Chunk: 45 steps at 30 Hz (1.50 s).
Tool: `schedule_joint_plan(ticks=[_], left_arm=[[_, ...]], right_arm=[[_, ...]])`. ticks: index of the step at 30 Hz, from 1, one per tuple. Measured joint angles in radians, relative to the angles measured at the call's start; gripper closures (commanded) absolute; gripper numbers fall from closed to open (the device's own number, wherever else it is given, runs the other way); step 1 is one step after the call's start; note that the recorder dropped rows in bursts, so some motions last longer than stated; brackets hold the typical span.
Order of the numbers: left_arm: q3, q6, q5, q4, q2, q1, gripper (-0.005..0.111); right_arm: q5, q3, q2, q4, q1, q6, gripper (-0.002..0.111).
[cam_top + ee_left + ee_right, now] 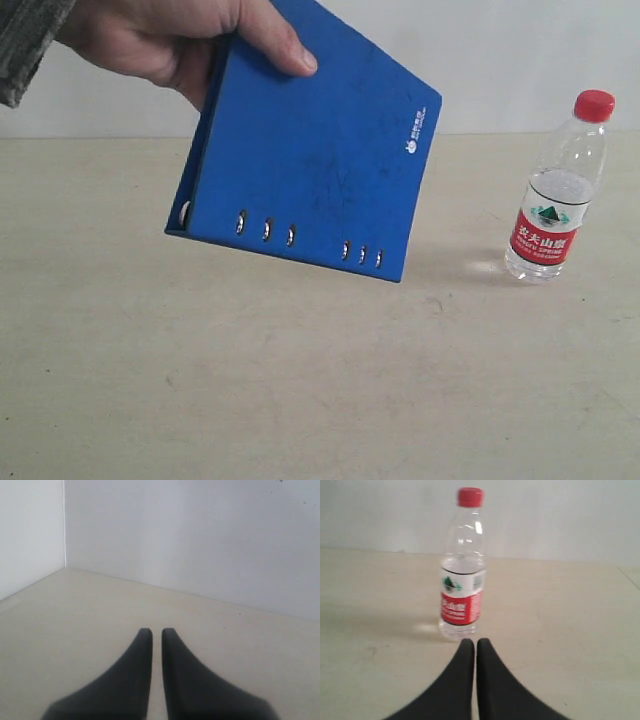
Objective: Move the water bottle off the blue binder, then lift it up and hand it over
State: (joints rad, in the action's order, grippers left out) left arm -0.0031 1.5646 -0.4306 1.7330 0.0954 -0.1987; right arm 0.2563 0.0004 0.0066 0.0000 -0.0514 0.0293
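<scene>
Blue binder (310, 160): tilted in the air, held by a person's hand (170, 40), left.
Water bottle (558, 190): upright on the table (300, 400), right.
Left gripper (156, 632): pressed together, empty.
Right gripper (475, 642): pressed together, empty, facing the bottle from a distance.

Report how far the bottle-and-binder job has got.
Done: the water bottle stands upright on the table, off the blue binder. In hand: a person's hand holds the binder tilted above the table; both arms' jaws are shut and empty. Left: if that hold is the handover, nothing; the pictures cannot settle it.
</scene>
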Motion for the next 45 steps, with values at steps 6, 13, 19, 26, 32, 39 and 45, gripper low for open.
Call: schedule_joint_plan(ticks=[6,13,19,26,32,39,45], left_arm=[[0.000,0.000,0.000,-0.002,0.000,0.000,0.100],[0.000,0.000,0.000,-0.002,0.000,0.000,0.100],[0.000,0.000,0.000,-0.002,0.000,0.000,0.100],[0.000,0.000,0.000,-0.002,0.000,0.000,0.100],[0.000,0.000,0.002,-0.002,0.002,0.000,0.100],[0.000,0.000,0.002,-0.002,0.002,0.000,0.100],[0.000,0.000,0.004,-0.002,0.002,0.000,0.100]], right_arm=[[0.072,0.000,-0.002,0.065,0.140,-0.023,0.108],[-0.097,0.000,-0.002,0.093,0.140,-0.029,0.108],[-0.327,0.000,-0.002,0.243,0.140,0.233,0.108],[0.035,0.002,-0.002,0.291,0.140,0.348,0.108],[0.052,0.002,-0.002,0.106,0.140,0.058,0.108],[0.056,0.002,-0.002,0.063,0.140,0.019,0.108],[0.076,0.002,-0.002,0.060,0.140,0.015,0.108]])
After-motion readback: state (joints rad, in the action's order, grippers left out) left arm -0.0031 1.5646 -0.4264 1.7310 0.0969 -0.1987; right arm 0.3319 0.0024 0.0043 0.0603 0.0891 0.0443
